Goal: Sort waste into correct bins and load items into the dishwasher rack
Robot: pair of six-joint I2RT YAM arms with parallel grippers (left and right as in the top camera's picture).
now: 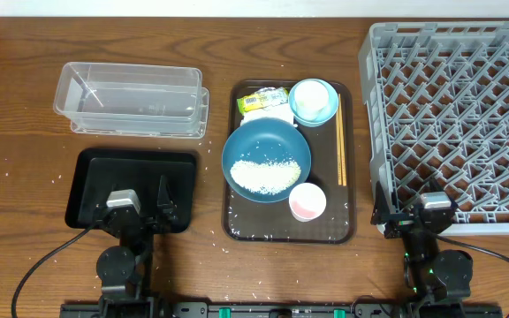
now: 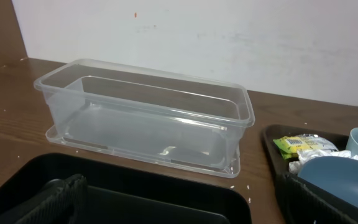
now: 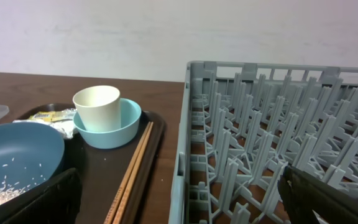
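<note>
**White rice (image 1: 263, 175) in the blue bowl (image 1: 241, 146); both sets of jaws wide and empty**

You have the rice lying in a loose patch on the bottom of the blue bowl, towards its near side. The bowl sits in the middle of the brown tray (image 1: 233, 225). Stray grains dot that tray's near edge and the bench (image 1: 16, 132) around it.

Just behind the bowl, touching its far rim, lies the crumpled napkin (image 1: 278, 115). The yellow-green wrapper (image 1: 260, 99) lies against the napkin, in the tray's far left corner. To the right of them stands the light-blue cup (image 3: 127, 124), with the white cup (image 3: 96, 106) standing upright inside it. The pink cup (image 1: 307, 202) stands at the bowl's near right, close to its rim. The chopsticks (image 1: 340, 150) lie side by side along the tray's right edge.

Left of the brown tray you find the black tray (image 1: 131, 168) on the near side. The clear tub (image 1: 67, 88) is behind it, apart from it, and nothing shows in either. Right of the brown tray stands the grey rack (image 1: 449, 106), with no dishes showing in its grid.

Your left jaws hover over the near edge of the black tray, spread wide and holding nothing. Your right jaws hang at the rack's near left corner, also spread wide and holding nothing.
</note>
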